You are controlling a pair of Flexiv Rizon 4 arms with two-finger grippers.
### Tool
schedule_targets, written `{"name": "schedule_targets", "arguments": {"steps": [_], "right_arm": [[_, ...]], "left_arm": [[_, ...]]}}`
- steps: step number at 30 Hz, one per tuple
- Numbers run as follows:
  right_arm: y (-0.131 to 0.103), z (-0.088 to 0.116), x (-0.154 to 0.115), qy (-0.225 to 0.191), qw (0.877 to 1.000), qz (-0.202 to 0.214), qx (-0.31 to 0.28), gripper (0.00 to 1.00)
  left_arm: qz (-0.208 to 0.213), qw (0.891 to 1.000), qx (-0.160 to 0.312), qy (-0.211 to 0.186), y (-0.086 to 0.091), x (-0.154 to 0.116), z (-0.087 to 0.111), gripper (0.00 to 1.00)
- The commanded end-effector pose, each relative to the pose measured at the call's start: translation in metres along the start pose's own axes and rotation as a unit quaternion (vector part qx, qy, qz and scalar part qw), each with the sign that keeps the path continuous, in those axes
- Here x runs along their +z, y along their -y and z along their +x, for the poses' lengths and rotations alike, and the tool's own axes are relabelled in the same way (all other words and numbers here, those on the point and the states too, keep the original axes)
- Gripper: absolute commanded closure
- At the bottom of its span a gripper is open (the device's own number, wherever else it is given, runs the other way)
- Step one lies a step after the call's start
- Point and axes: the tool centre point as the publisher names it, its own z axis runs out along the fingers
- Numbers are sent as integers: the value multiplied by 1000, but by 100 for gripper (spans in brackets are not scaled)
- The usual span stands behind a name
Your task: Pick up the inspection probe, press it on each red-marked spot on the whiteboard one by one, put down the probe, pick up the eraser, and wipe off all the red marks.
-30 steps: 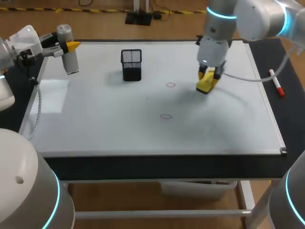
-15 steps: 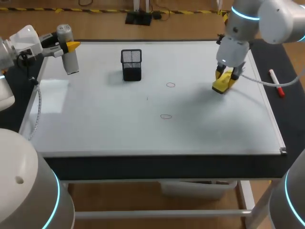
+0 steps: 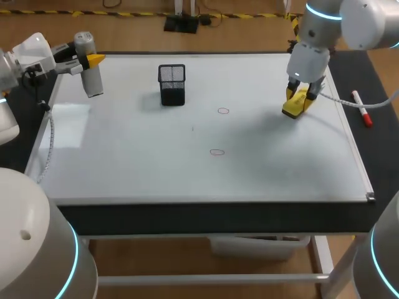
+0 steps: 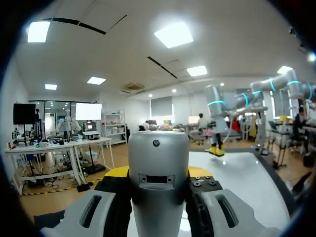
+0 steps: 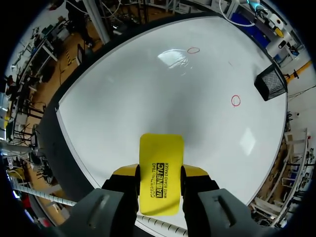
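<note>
My right gripper was closed tight on the yellow eraser, one finger on each side. It was over the whiteboard, close to the right edge. I could not tell if the eraser was touching the board. My left gripper was at the far left corner and was closed on the silver probe, which stood upright.

Two little red rings were not wiped off yet. One red ring was farther from me and the other red ring was nearer. Both were well to the left of the eraser.

I thought the job now was pressing the probe on the red rings, with wiping to come after. To do it well, I needed to keep the eraser aside at the right and bring the probe to the rings first. For the wiping later, the eraser had to lie flat on the board, not tipped on a corner. I then had to press softly and rub back and forth over the whole ring. The black mesh cup stood past the rings, so I had to stop short of it.
</note>
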Motion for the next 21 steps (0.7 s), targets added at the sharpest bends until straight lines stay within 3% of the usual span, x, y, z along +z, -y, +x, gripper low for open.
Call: {"name": "schedule_targets", "arguments": {"steps": [1,10,21], "right_arm": [[1,-1,-1,-3,1000,1,0,100],[1,-1,-1,-3,1000,1,0,100],[1,-1,-1,-3,1000,1,0,100]], "left_arm": [[0,1000,1,1,1,0,1,100],[3,1000,2,-11,6,2,9,100],[-12,996,1,-85,6,19,49,100]]}}
